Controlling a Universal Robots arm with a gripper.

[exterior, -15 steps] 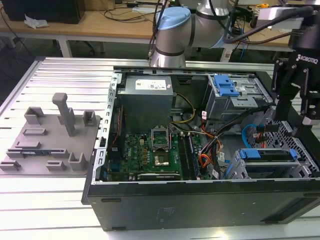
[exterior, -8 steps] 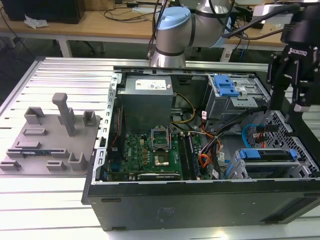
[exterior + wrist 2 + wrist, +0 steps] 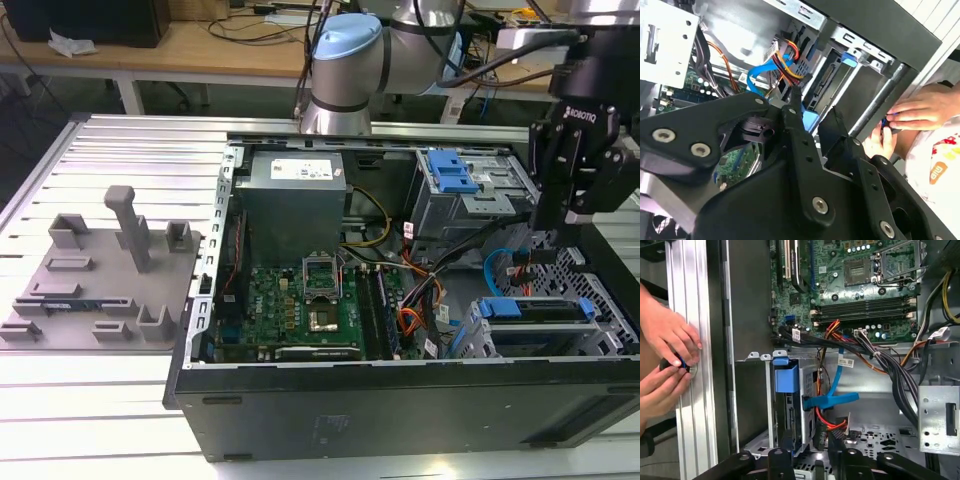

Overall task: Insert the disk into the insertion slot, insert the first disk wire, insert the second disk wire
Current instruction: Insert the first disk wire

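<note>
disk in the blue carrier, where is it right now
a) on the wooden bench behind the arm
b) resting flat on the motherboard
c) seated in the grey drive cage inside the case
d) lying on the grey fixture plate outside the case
C: the disk sits inside the insertion slot in the open case, on the exterior view's right, with its blue carrier showing at the cage's edge.

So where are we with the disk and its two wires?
Done: the disk looks seated in the slot. In hand: nothing; the hand hangs open beside the disk, close to the orange-black wire and the blue cable. Left: both appear unplugged, so both wire insertions seem to remain.
</note>
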